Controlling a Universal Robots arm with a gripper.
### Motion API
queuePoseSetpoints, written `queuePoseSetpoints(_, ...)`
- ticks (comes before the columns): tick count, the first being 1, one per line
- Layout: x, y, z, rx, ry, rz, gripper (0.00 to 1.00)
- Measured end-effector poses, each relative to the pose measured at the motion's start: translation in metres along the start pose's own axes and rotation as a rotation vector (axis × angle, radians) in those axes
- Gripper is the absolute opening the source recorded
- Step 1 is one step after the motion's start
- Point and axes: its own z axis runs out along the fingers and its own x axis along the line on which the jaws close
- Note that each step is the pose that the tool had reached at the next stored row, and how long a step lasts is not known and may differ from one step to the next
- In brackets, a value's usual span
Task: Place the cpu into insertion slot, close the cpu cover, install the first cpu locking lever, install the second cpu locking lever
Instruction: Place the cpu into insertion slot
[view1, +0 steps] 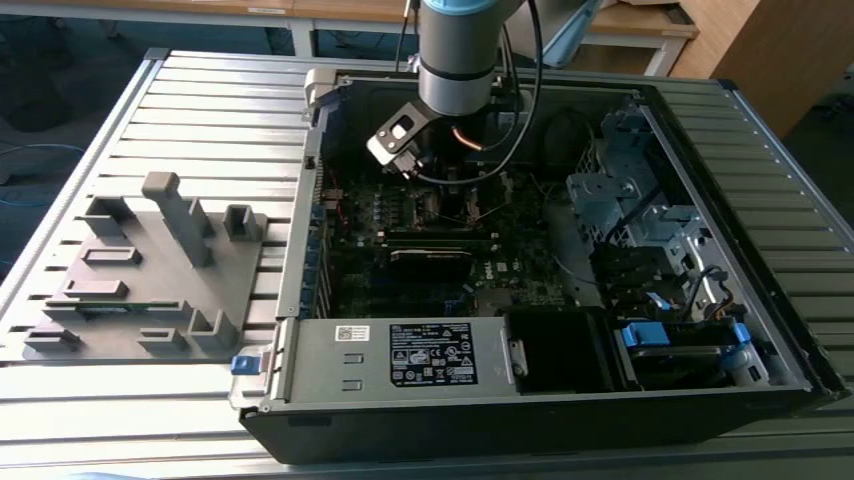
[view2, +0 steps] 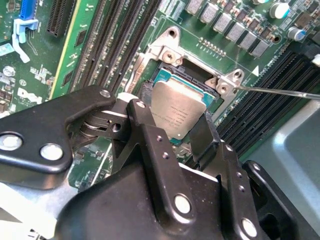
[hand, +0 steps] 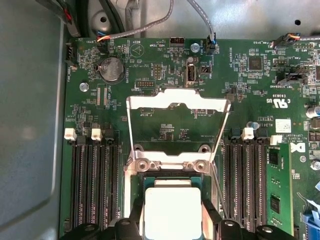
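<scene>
The cpu (view2: 177, 107) is a silver-topped square chip held between my gripper's (view2: 175, 117) two black fingers (view2: 145, 127), which press on its opposite edges. It sits level over the insertion slot (view2: 192, 75), whose black rim shows past the chip's far edge; I cannot tell whether it is fully seated. In the first wrist view the cpu (hand: 172, 210) lies inside the slot's rim (hand: 141, 186), with the gripper (hand: 172, 225) around it. The cpu cover (hand: 175, 97) stands swung open beyond the slot. A thin locking lever (view2: 280, 92) sticks out beside the socket. In the exterior view the gripper (view1: 454, 205) reaches down into the computer case.
Long black memory slots (hand: 92, 185) flank the socket on both sides, one holding a green memory stick (hand: 277, 190). The case wall (view1: 310, 200), drive cages (view1: 627, 210) and power supply (view1: 400, 355) ring the board. A grey parts fixture (view1: 147, 270) lies on the exterior view's left.
</scene>
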Motion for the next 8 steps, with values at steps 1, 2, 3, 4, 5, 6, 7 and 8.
queuePoseSetpoints(1, 0.0000, 0.0004, 0.0000, -0.0001, -0.0001, 0.000, 0.54)
queuePoseSetpoints(2, 0.0000, 0.0004, 0.0000, 0.0000, -0.0001, 0.000, 0.54)
queuePoseSetpoints(3, 0.0000, 0.0004, 0.0000, 0.0000, -0.0002, 0.000, 0.54)
queuePoseSetpoints(4, 0.0000, 0.0006, 0.0000, 0.0000, -0.0001, 0.000, 0.54)
queuePoseSetpoints(5, 0.0000, 0.0006, 0.0000, 0.0000, -0.0001, 0.000, 0.54)
queuePoseSetpoints(6, 0.0000, 0.0006, 0.0000, 0.0000, -0.0002, 0.000, 0.54)
queuePoseSetpoints(7, 0.0000, 0.0007, -0.0002, 0.0001, -0.0002, 0.000, 0.54)
queuePoseSetpoints(8, 0.0000, 0.0007, -0.0007, 0.0002, -0.0004, 0.000, 0.54)
